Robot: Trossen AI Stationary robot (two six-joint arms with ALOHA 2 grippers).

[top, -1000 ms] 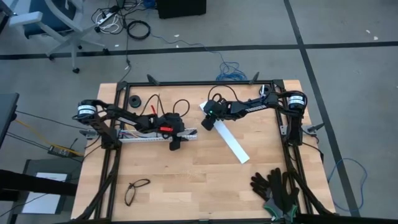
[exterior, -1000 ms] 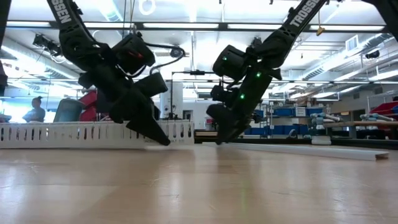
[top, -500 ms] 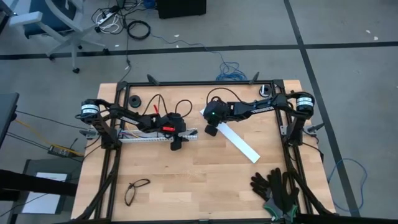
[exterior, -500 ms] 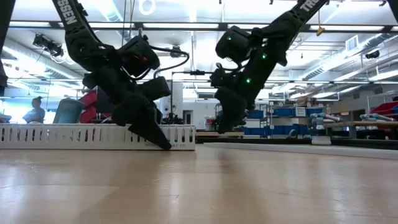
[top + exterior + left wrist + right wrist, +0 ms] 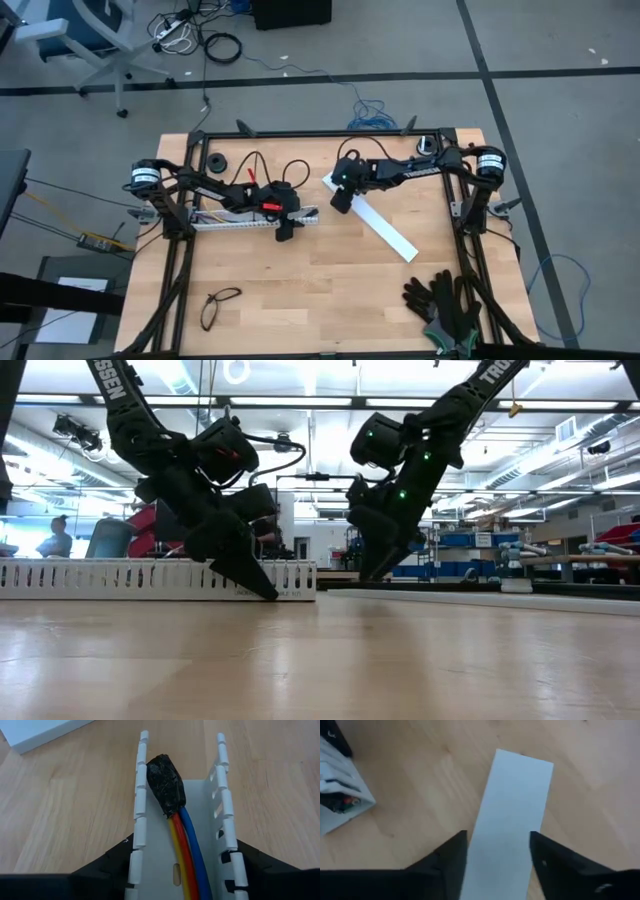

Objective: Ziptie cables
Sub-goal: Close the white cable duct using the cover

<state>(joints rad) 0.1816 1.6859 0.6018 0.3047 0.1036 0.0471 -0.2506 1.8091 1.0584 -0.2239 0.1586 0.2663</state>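
Your left gripper straddles the slotted white rail near the desk's left edge, fingers spread outside its walls. The cables, yellow, red and blue with a black-taped end, lie inside that rail. Your right gripper hovers spread over the flat white cover strip mid-desk.

cables: yellow, red and blue wires side by side | one end wrapped in black tape | lying flat inside the white slotted rail
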